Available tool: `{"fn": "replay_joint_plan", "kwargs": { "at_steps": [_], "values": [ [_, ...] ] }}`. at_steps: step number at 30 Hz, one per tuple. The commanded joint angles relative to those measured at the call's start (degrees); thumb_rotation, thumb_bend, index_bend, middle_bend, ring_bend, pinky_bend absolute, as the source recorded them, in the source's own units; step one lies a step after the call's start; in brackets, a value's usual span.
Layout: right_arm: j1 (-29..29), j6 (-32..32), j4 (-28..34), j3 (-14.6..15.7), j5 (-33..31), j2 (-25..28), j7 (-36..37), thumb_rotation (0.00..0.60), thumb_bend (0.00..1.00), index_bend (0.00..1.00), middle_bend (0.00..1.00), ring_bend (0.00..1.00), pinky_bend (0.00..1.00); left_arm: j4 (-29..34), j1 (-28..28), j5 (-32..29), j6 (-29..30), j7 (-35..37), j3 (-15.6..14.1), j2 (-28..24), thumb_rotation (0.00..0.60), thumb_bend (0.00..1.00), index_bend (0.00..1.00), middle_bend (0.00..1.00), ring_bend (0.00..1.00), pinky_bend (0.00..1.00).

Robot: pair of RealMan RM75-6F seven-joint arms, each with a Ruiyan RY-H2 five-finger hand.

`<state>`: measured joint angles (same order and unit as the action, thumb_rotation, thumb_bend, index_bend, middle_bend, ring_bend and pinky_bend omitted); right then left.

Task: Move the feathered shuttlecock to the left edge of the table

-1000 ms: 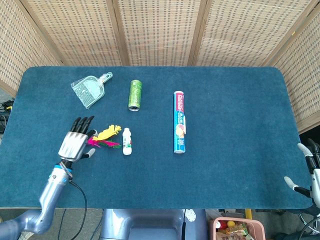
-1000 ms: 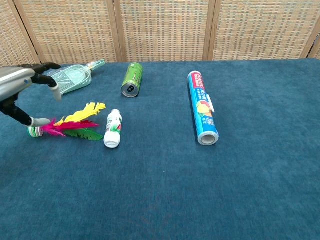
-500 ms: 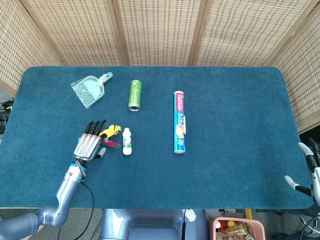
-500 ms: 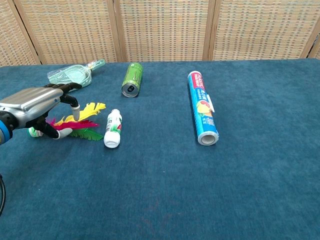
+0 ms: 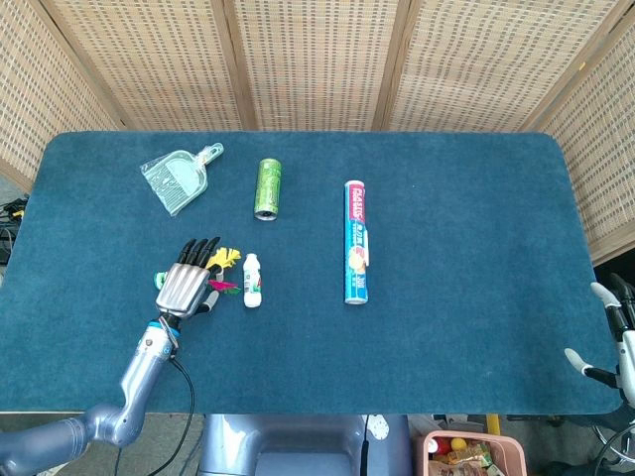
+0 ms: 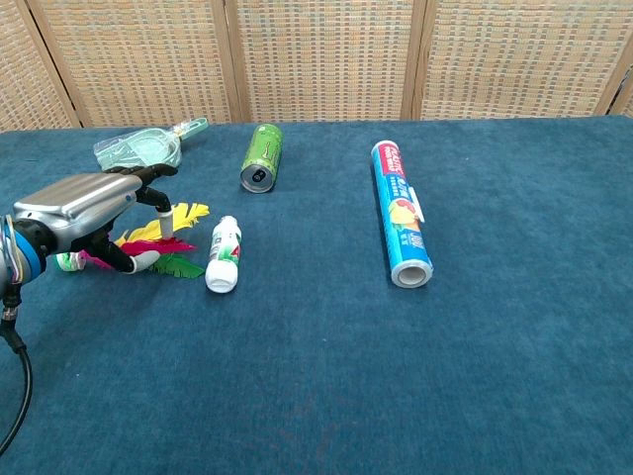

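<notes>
While your left hand (image 5: 186, 289) hovers palm-down over the shuttlecock, the blue desk (image 5: 466, 218) spreads beneath everything, backed by wicker screens (image 5: 317, 59). Largest on it is the foil roll (image 5: 356, 242), lying lengthwise just right of centre. At about eleven o'clock from the desk's middle lies the green can (image 5: 268, 187) on its side, and further toward ten o'clock the clear dustpan (image 5: 179, 178), handle pointing to the far edge. Your left hand has its fingers spread forward and slightly bent, thumb tucked low near the feathers; in the chest view it covers the feathered shuttlecock (image 6: 168, 242) without clearly closing on it, so it reads as wide. The shuttlecock lies flat at the hand's position, around eight o'clock from centre, well in from the left edge, yellow, pink and green feathers poking out toward three o'clock. Just beside those feathers, at three o'clock from them, lies the small white bottle (image 5: 252, 280). Your right hand (image 5: 610, 337) sits off the desk's four o'clock corner, fingers apart, holding nothing.
</notes>
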<state>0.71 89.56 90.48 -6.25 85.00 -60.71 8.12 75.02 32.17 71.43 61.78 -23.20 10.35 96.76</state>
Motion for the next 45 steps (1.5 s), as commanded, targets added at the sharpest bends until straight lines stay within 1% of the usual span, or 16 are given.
{"fn": "replay_joint_plan", "kwargs": {
  "at_steps": [1,5,10,21,26,30,33,37,40,45],
  "values": [
    [0.02,-0.08,-0.04,-0.01,-0.08,0.00,0.17,0.600,0.00,0.00,0.00,0.00,0.00,-0.04,0.31,-0.16,-0.12,-0.17,0.03,0.31,0.600,0.38,0.49,0.00,0.00,0.00],
    [0.08,-0.25,-0.20,-0.08,-0.28,0.03,0.56,0.600,0.00,0.00,0.00,0.00,0.00,-0.15,0.76,-0.57,0.17,-0.46,0.28,0.83,0.600,0.41,0.54,0.00,0.00,0.00],
    [0.11,-0.34,-0.36,-0.09,-0.37,0.06,0.88,0.600,0.00,0.00,0.00,0.00,0.00,-0.01,1.09,-1.00,0.35,-1.21,0.18,0.99,0.600,0.43,0.54,0.00,0.00,0.00],
    [0.05,-0.21,-0.33,-0.10,-0.35,0.22,1.36,0.600,0.00,0.00,0.00,0.00,0.00,0.08,1.51,-2.65,0.47,-2.21,0.29,0.95,0.600,0.43,0.62,0.00,0.00,0.00],
    [0.07,-0.24,-0.34,-0.06,-0.32,0.22,1.38,0.600,0.00,0.00,0.00,0.00,0.00,0.41,1.43,-2.80,0.71,-1.84,0.18,0.62,0.600,0.44,0.67,0.00,0.00,0.00],
    [0.04,-0.25,-0.33,-0.06,-0.38,0.26,1.43,0.600,0.00,0.00,0.00,0.00,0.00,1.78,0.85,-2.33,1.69,-0.59,0.15,-0.54,0.600,0.44,0.69,0.00,0.00,0.00],
    [0.06,-0.25,-0.27,-0.05,-0.32,0.28,1.50,0.600,0.00,0.00,0.00,0.00,0.00,4.21,-0.44,-1.53,3.57,1.72,0.27,-2.76,0.600,0.45,0.69,0.00,0.00,0.00],
    [0.05,-0.17,-0.10,0.07,-0.05,0.30,1.54,0.600,0.00,0.00,0.00,0.00,0.00,7.97,-2.66,-0.28,5.94,6.68,0.39,-6.97,0.600,0.45,0.69,0.00,0.00,0.00],
    [-0.04,0.11,0.22,0.16,0.26,0.37,1.55,0.600,0.00,0.00,0.00,0.00,0.00,10.34,-4.95,1.15,7.90,12.85,0.49,-11.42,0.600,0.45,0.69,0.00,0.00,0.00],
    [-0.15,0.49,0.52,0.27,0.66,0.48,1.44,0.600,0.00,0.00,0.00,0.00,0.00,12.70,-7.46,1.51,8.08,21.50,0.30,-16.68,0.600,0.46,0.69,0.00,0.00,0.00]
  ]
}}
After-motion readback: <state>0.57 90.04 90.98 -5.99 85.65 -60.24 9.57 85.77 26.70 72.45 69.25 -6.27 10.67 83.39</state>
